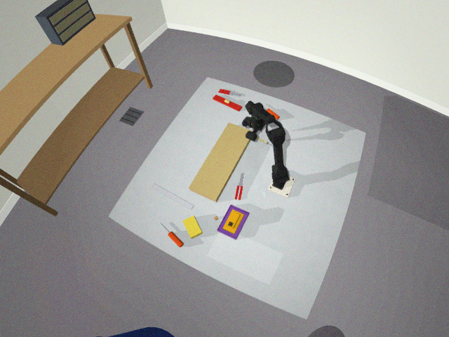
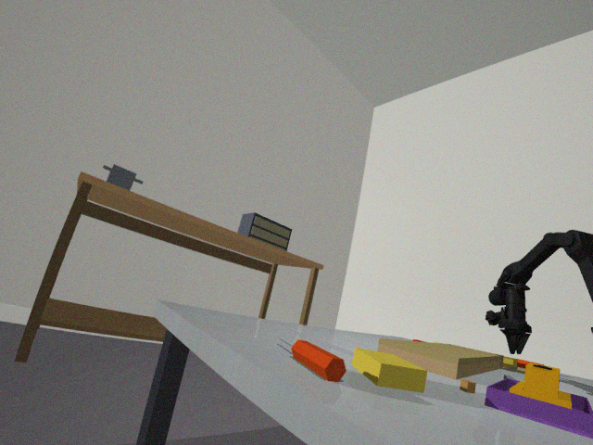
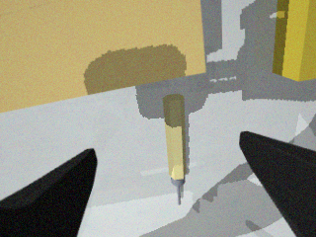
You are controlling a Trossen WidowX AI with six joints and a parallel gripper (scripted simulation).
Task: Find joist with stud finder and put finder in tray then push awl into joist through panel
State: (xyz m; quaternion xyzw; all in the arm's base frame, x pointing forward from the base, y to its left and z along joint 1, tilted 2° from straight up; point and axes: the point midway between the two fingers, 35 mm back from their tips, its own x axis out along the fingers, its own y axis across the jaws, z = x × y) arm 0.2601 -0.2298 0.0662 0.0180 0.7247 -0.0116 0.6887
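Note:
The tan floor panel [image 1: 221, 161] lies flat on the grey mat; it also shows in the wrist view [image 3: 99, 44]. The orange stud finder [image 1: 232, 221] sits in the purple tray [image 1: 222, 226], also seen from the side [image 2: 541, 380]. The awl [image 3: 174, 143] [image 1: 262, 140], with a pale yellow handle and a thin metal tip, lies on the mat just off the panel's far right corner. My gripper [image 3: 168, 146] is open and empty, pointing down right above the awl, one finger on each side of it. From the side it [image 2: 516, 345] hangs low over the far end of the panel.
Red pliers [image 1: 239, 187] lie right of the panel. A ruler [image 1: 172, 196], yellow block [image 1: 191, 226], orange screwdriver [image 1: 174, 237] and small brown cube [image 1: 215, 217] lie near the front. A red level [image 1: 226, 102] lies beyond the panel. Another yellow block [image 3: 296, 37] is close by.

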